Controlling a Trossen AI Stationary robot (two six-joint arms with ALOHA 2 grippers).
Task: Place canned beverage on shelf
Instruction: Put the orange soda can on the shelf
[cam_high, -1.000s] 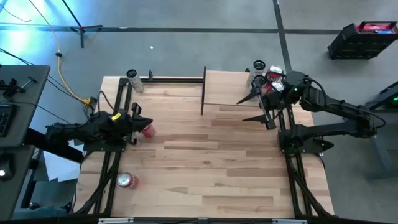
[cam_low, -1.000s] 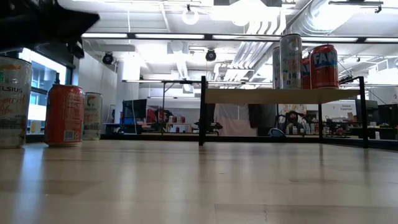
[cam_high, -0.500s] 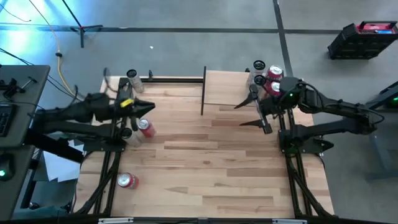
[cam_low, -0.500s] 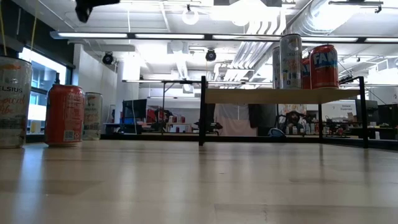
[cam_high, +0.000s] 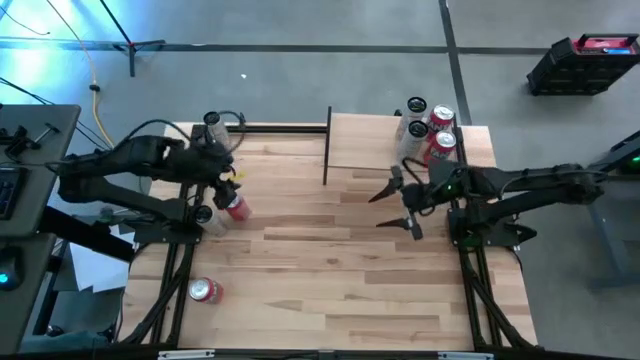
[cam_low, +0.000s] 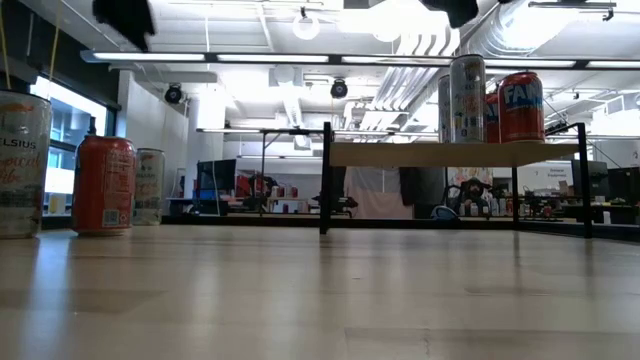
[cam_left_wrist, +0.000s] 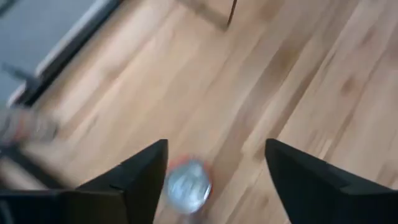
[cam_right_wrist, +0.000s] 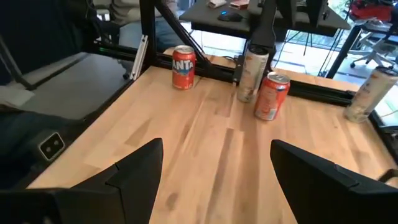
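Observation:
A red can (cam_high: 236, 207) stands upright on the planked tabletop at the left, beside a pale can (cam_high: 205, 215). My left gripper (cam_high: 227, 183) hovers open above the red can, which shows from above between the fingers in the left wrist view (cam_left_wrist: 188, 185). The shelf (cam_high: 375, 142) sits at the table's far right, and several cans (cam_high: 437, 145) stand on its right end. My right gripper (cam_high: 395, 207) hangs open over the table just in front of the shelf, nothing between its fingers (cam_right_wrist: 214, 155).
A silver can (cam_high: 213, 125) stands at the far left corner. Another red can (cam_high: 205, 290) is near the left front. The shelf's black uprights (cam_high: 327, 145) rise at its left edge. Bare planks (cam_high: 340, 270) fill the table's middle and front.
My left gripper has risen from beside the red can and swung toward the table's far edge, tipping to point down over the can. My right gripper has drawn back from the shelf toward the near edge and a little left. The cans have not moved.

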